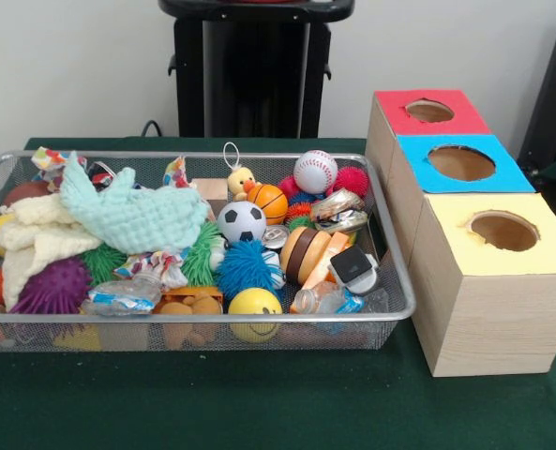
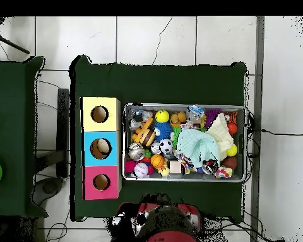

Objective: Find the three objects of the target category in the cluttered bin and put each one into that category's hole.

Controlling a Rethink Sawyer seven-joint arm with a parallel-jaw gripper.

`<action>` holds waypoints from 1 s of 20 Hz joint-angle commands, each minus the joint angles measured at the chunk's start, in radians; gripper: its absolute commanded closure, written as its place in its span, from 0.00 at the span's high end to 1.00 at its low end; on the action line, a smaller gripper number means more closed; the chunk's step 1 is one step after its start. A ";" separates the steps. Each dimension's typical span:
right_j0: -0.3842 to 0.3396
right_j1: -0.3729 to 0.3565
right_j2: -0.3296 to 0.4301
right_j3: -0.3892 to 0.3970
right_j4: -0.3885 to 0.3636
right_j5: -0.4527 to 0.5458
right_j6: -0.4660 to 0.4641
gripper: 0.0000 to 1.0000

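Observation:
A wire mesh bin holds a heap of toys. Among them are a baseball, a soccer ball, a small basketball and a yellow smiley ball. A blue spiky ball and a purple spiky ball lie in the heap too. Beside the bin stand three boxes with round holes: red, blue and yellow. Something pale shows inside the blue hole from overhead. The front view does not show the gripper.
A mint cloth and a cream cloth cover part of the bin's contents. Green cloth covers the table. The robot's red and black body sits at the table's edge in the overhead view.

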 commanded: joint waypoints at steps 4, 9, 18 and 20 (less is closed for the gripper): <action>-0.084 0.052 0.130 0.392 0.049 -0.266 -0.431 0.00; -0.089 0.067 0.124 0.463 0.016 -0.309 -0.353 0.00; -0.179 0.064 0.196 0.646 0.099 -0.514 -0.468 0.00; -0.203 0.083 0.219 0.668 0.101 -0.522 -0.460 0.00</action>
